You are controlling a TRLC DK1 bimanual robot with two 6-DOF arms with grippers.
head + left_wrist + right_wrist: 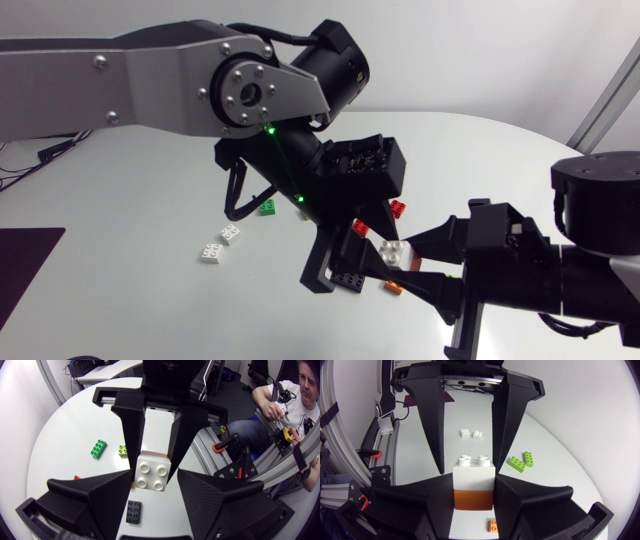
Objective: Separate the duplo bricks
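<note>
A white brick [474, 472] is stacked on an orange brick [473, 498] and held up above the table [150, 200]. My right gripper [474, 491] is shut on the orange brick from both sides. My left gripper [155, 476] faces the white brick's [152, 473] studs, its two fingers flanking that brick very closely, with a thin gap still showing at one side. In the head view the stack [398, 253] hangs between my left gripper [366, 262] and my right gripper [408, 266], right of the middle.
Loose bricks lie on the table: two white [231, 233] [211, 254], a green [268, 208], two red [399, 208] [360, 227], an orange [392, 287] and a black one [133, 511] under the grippers. Two lime bricks [516, 463] lie further off.
</note>
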